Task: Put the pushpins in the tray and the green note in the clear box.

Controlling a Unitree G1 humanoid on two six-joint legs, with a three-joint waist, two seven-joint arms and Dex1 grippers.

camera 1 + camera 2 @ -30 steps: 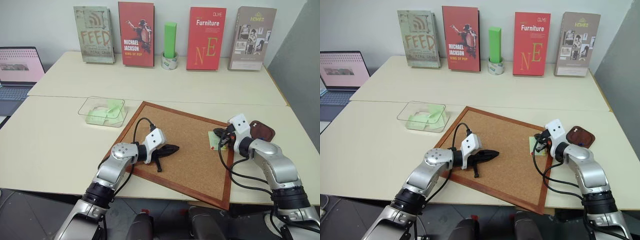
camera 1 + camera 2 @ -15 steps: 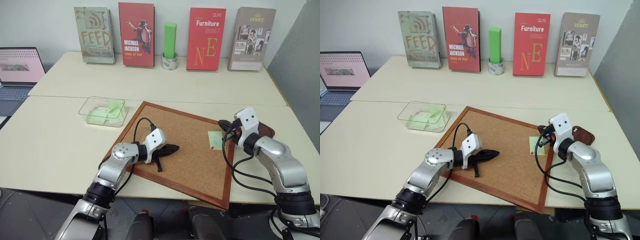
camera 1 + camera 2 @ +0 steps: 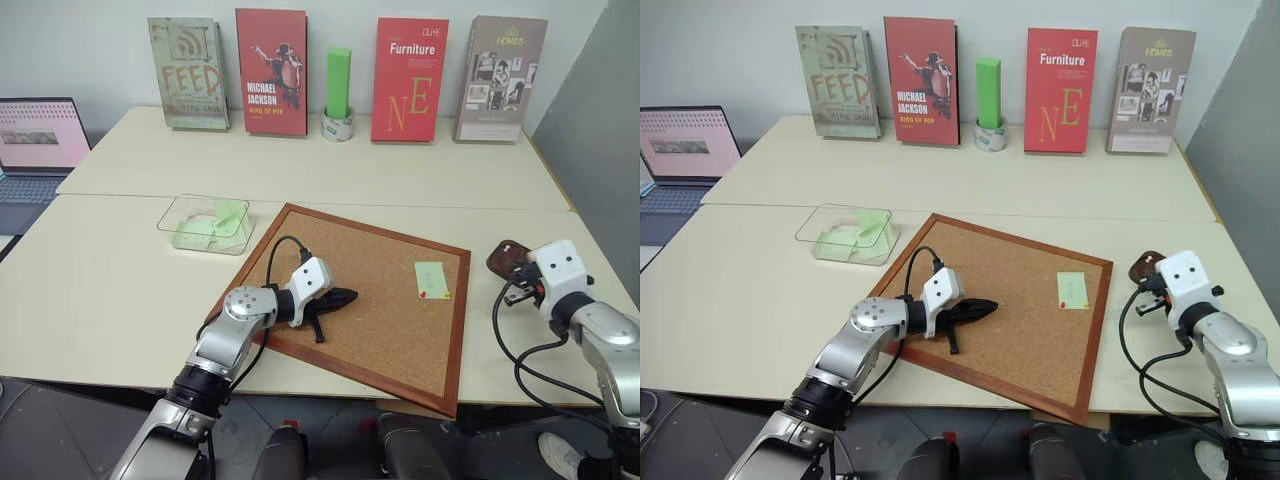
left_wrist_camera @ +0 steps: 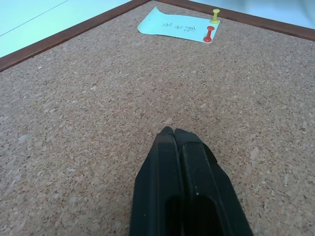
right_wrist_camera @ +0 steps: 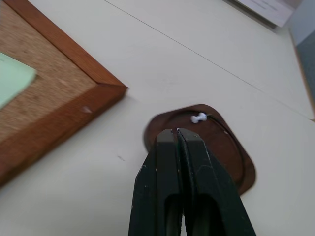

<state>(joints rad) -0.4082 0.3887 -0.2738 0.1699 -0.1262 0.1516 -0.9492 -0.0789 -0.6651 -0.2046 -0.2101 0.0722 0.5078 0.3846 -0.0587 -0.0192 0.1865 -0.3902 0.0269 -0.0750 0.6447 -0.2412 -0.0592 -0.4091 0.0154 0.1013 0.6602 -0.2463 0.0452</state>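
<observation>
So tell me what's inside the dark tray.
One white pushpin lies inside the tray, near its far rim. The shut right end effector covers part of the tray floor, so anything under it is hidden.

"Furniture" on red book (image 3: 409, 78)

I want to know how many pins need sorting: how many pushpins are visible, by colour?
Red pushpin, on the green note: 1
Yellow pushpin, on the green note: 1
White pushpin, in the tray: 1
Total: 3
</observation>
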